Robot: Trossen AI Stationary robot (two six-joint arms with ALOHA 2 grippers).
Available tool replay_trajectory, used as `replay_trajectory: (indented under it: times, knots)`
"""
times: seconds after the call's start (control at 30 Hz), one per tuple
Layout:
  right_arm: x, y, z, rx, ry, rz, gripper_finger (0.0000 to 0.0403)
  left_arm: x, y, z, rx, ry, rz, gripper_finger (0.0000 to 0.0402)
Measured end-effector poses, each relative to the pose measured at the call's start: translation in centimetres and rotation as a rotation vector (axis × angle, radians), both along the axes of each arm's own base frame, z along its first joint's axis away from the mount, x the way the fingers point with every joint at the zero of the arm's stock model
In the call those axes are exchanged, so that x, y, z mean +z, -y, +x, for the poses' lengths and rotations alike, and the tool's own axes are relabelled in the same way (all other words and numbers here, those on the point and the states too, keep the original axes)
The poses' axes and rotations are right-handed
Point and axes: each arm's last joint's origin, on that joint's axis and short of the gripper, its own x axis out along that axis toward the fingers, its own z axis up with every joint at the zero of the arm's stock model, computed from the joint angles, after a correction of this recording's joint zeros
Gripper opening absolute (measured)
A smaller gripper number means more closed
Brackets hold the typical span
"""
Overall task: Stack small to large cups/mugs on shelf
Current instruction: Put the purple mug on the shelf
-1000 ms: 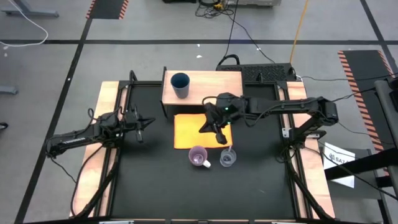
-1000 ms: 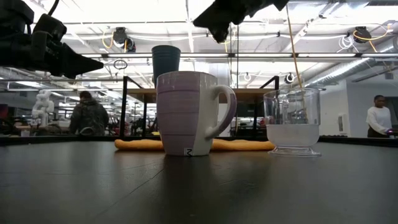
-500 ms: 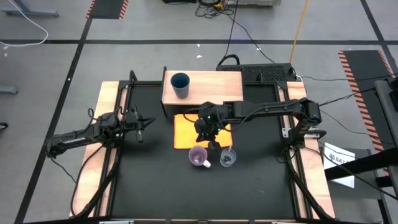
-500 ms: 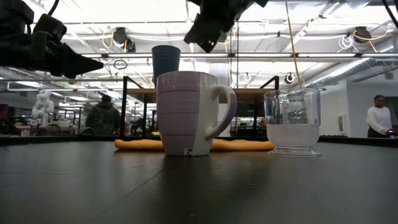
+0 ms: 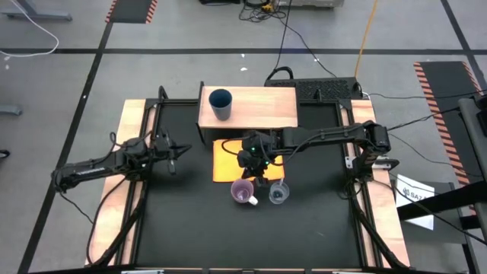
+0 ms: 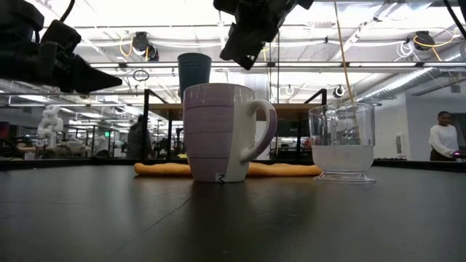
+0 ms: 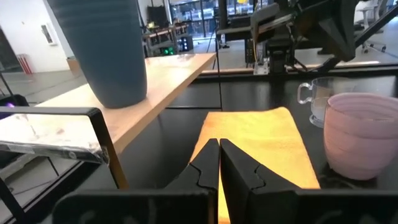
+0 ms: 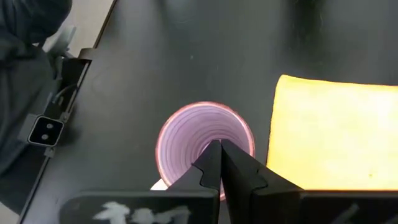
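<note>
Looking straight down on a black table (image 5: 183, 228), the biggest thing on it is the light wooden shelf (image 5: 259, 106), raised on dark supports at 12 o'clock. The dark blue tumbler (image 5: 221, 103) stands upright on the shelf's left part, probably placed first as the base of the stack. Directly below the shelf, toward the table's centre, lies a flat orange sheet (image 5: 227, 164).

At 6 o'clock of that sheet stand the two cups not yet shelved: the lilac mug (image 5: 243, 192), upright and empty, and just beside it at 3 o'clock, the clear cup (image 5: 279, 193).

The right gripper (image 5: 254, 164) hangs over the sheet's lower edge, just above the mug. Its fingers are pressed together and grasp nothing. Its wrist camera looks straight into the mug's mouth, so it seems lined up for a pick, and the fingers would need to open first.

The left gripper (image 5: 176, 151) waits at 9 o'clock, well apart from the cups, clenched and empty.
</note>
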Motion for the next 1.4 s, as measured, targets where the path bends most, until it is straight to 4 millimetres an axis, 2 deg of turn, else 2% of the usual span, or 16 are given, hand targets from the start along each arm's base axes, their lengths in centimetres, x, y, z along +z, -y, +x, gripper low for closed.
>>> replay_trajectory:
  times: [0.3, 0.57, 0.67, 1.0, 1.17, 1.4]
  knots:
    - [-0.4, -0.5, 0.3, -0.027, -0.019, 0.030, 0.0000, -0.3, -0.1, 0.2, 0.000, -0.036, -0.005, 0.0017]
    - [-1.6, -2.2, 0.9, 0.017, -0.036, 0.007, 0.0000, -0.3, -0.1, 0.2, 0.000, -0.035, -0.009, 0.0017]
    - [-2.2, -2.2, 0.8, -0.002, -0.072, -0.029, 0.0000, -0.3, -0.1, 0.2, 0.000, -0.035, -0.009, 0.0017]
    - [-2.0, -1.9, 0.9, -0.024, -0.041, -0.105, 0.0003, -0.3, -0.1, 0.2, -0.001, -0.036, -0.005, 0.0017]
    - [-1.9, -1.9, 0.9, -0.021, -0.032, -0.106, 0.0031, -0.3, -0.1, 0.2, -0.001, -0.036, -0.005, 0.0017]
    - [-2.1, -1.8, 0.8, -0.021, -0.053, -0.107, 0.0105, -0.3, -0.1, 0.2, -0.001, -0.036, -0.005, 0.0017]
